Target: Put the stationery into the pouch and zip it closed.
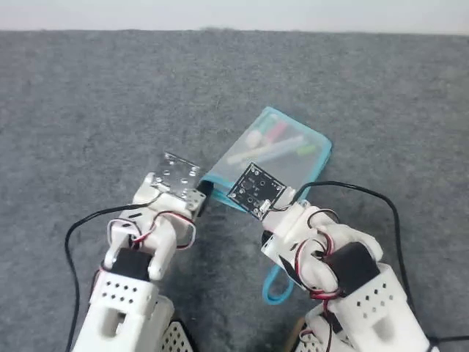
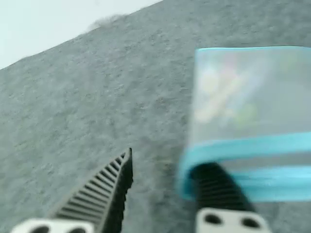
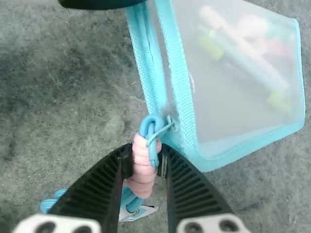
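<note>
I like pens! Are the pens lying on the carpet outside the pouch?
No, the pens lie inside the see-through pouch.

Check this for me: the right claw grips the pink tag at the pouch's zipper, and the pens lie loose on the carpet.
Wrong on the pens: they sit inside the pouch, seen through its clear side in the right wrist view. The right claw does grip the pink tag.

Pouch (image 2: 252,121) all smear in the left wrist view, stationery (image 2: 221,97) just pale streaks, one end cut off. From above, both wrists cover its near edge. Fingers of the right gripper (image 3: 145,151) mask the sides of the pink pull (image 3: 140,177).
</note>
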Robot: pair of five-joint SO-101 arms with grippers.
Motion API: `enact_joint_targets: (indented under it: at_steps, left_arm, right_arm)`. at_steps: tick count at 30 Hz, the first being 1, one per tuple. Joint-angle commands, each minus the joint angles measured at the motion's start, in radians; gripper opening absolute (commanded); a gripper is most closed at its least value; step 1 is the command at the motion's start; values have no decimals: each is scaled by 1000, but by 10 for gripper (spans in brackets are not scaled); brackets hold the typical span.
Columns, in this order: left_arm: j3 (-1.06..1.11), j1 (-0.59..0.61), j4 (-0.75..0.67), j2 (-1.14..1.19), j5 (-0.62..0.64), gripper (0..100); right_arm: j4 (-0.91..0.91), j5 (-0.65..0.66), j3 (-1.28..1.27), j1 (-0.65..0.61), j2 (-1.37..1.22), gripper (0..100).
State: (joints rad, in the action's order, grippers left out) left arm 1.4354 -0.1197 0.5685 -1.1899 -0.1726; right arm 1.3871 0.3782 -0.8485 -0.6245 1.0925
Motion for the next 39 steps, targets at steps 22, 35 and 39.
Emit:
enact_joint_targets:
  at_steps: [22,35,39]
  left_arm:
    - [-10,-175,-2,55,130,11]
    - [-116,5,110,54,161,11]
    - [-142,28,141,54,160,11]
  right_arm:
    - [-280,-48,150,-186,-354,7]
    - [-157,-25,18,-182,-76,179]
    - [-137,41,-91,-182,27,273]
